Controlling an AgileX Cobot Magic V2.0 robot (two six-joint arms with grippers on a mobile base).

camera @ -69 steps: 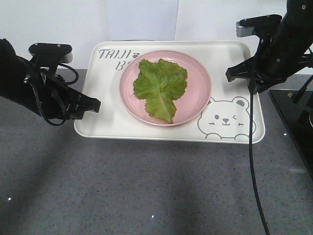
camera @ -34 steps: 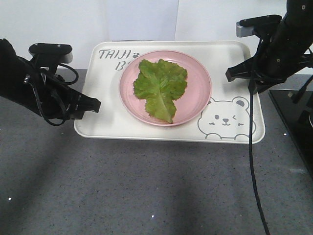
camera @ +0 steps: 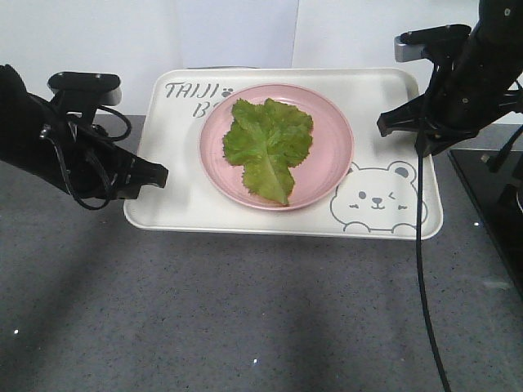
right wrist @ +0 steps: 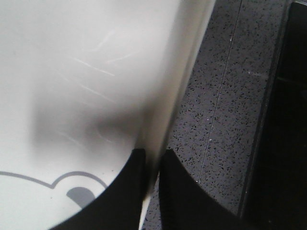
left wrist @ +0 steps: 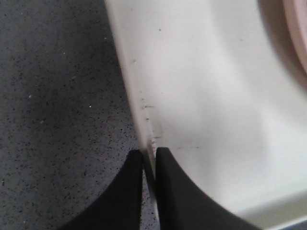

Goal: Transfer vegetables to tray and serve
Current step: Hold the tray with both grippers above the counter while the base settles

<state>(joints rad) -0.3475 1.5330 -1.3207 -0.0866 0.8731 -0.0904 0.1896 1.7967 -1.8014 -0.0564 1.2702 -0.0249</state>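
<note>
The vegetables, one crinkly green lettuce leaf (camera: 267, 145), lie on a round pink plate (camera: 335, 139) that stands in the middle of the cream tray (camera: 180, 196) with the bear drawing. My left gripper (camera: 160, 175) is shut on the tray's left rim (left wrist: 144, 124), one black finger on each side of it. At the opposite side my right gripper (camera: 409, 135) is shut on the tray's right rim (right wrist: 165, 115) just above the bear's ear. The tray appears level over the grey speckled counter (camera: 245, 327).
A black panel (camera: 490, 196) lies on the counter right of the tray, beneath my right arm, with a black cable (camera: 422, 269) hanging down in front. A white wall (camera: 237, 33) rises behind the tray.
</note>
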